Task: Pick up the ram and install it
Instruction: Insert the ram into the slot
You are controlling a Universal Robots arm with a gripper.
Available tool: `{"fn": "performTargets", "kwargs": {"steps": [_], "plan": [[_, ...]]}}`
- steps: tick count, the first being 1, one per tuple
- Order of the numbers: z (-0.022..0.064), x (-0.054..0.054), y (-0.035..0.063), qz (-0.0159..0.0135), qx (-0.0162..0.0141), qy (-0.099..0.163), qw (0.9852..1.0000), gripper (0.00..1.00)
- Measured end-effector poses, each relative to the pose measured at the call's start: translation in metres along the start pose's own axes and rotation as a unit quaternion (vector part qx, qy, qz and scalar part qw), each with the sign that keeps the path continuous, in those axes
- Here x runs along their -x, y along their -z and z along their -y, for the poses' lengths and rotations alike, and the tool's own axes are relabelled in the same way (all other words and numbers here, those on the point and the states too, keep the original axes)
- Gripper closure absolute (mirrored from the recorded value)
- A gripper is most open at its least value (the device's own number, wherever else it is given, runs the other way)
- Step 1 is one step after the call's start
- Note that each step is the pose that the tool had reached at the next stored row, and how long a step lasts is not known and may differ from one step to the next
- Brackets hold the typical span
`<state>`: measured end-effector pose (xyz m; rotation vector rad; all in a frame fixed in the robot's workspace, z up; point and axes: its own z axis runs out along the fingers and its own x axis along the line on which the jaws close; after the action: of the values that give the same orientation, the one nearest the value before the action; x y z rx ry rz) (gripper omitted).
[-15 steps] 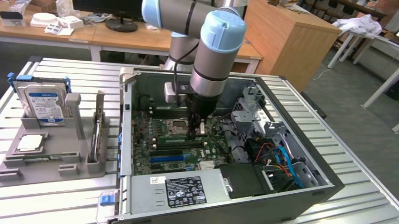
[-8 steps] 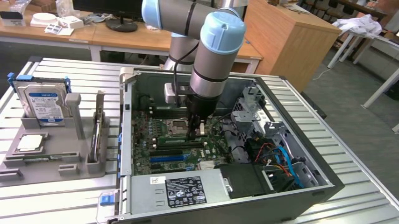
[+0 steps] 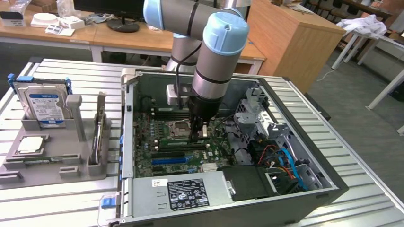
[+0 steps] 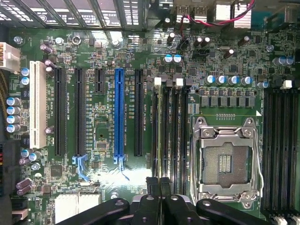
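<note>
Black hand (image 4: 159, 182), jaws together and empty, above green motherboard (image 4: 140, 171).

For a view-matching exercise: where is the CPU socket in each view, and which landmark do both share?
Exterior view: CPU socket on the motherboard, to the exterior view's left of the tool.
Wrist view: CPU socket between two banks of black memory slots.
Shared landmark: the blue expansion slot.

Your arm (image 3: 211, 71) shows silver-grey tubing, pale blue joint caps (image 3: 227, 28), a black cable (image 3: 179, 80) alongside, and a black gripper (image 4: 159, 183).
</note>
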<state>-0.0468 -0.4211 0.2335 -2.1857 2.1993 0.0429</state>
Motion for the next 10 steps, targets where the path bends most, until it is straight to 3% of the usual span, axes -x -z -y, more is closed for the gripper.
{"fn": "performTargets", "kwargs": {"steps": [10], "plan": [[0.0,-0.0001,-0.002,0.0,0.0,0.0,1.0,0.89]]}}
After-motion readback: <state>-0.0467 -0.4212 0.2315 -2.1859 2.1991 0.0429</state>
